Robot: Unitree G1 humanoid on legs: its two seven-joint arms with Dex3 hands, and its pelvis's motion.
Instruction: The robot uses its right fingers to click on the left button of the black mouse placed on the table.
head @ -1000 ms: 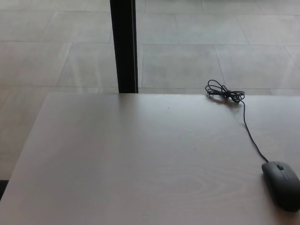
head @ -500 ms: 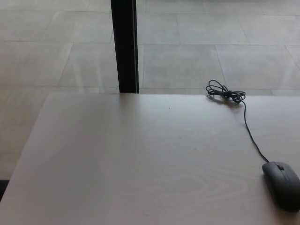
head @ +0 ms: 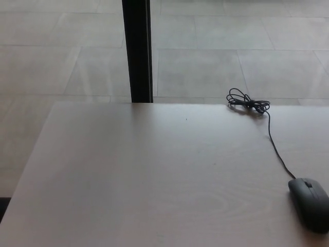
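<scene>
Mouse: one, on one table, apparently untouched.

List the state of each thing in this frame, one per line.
Black wired mouse: flat on the table near its right edge, untouched, partly cut off by the picture edge.
Thin black mouse cable: runs slack from the mouse toward the far edge.
Bundled end of the cable: coiled, lying loose at the far edge.
Pale wooden table: holds only the mouse and cable.
Robot hands: not in view.
</scene>
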